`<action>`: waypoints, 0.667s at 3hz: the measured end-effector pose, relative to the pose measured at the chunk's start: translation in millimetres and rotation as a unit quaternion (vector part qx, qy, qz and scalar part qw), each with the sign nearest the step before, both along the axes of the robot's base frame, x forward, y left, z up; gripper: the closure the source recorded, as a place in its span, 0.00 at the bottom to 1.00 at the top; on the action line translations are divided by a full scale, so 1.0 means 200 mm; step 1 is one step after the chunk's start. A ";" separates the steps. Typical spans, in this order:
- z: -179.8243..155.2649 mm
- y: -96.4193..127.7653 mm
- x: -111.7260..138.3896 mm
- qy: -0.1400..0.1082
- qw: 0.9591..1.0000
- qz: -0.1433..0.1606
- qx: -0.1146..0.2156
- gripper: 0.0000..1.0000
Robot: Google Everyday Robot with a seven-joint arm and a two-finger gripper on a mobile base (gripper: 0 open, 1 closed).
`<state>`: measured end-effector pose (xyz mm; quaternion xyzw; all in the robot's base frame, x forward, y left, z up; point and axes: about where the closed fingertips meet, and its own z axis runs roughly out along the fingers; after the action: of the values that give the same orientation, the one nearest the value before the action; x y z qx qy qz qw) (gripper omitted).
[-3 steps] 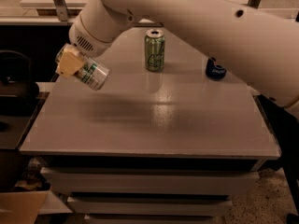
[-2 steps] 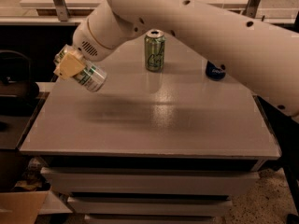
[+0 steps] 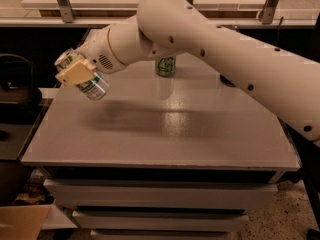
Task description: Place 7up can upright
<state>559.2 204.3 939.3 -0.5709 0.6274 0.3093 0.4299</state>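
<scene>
My gripper (image 3: 76,73) is at the left of the grey table (image 3: 160,129), held above its left edge, shut on the 7up can (image 3: 93,85). The can is silver-white with green marks. It is tilted, its silver top (image 3: 63,58) up and to the left and its base down and to the right, clear of the tabletop. A tan finger pad (image 3: 74,72) lies across the can's middle. My white arm (image 3: 215,49) reaches in from the right across the back of the table.
An all-green can (image 3: 165,66) stands upright at the back middle of the table, partly behind my arm. A dark object (image 3: 227,80) shows at the back right under the arm. A cardboard box (image 3: 22,221) sits on the floor at the left.
My arm has swung lower and further across the back of the table, now covering the top of the green can and most of the blue can. The gripper and held can stayed at the left edge.
</scene>
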 end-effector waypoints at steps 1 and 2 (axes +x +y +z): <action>-0.01 0.02 0.01 -0.013 0.999 0.019 0.047 1.00; -0.04 0.02 0.02 -0.019 0.996 0.028 0.084 1.00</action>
<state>562.4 207.4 932.3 -0.5559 0.5744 0.3622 0.4794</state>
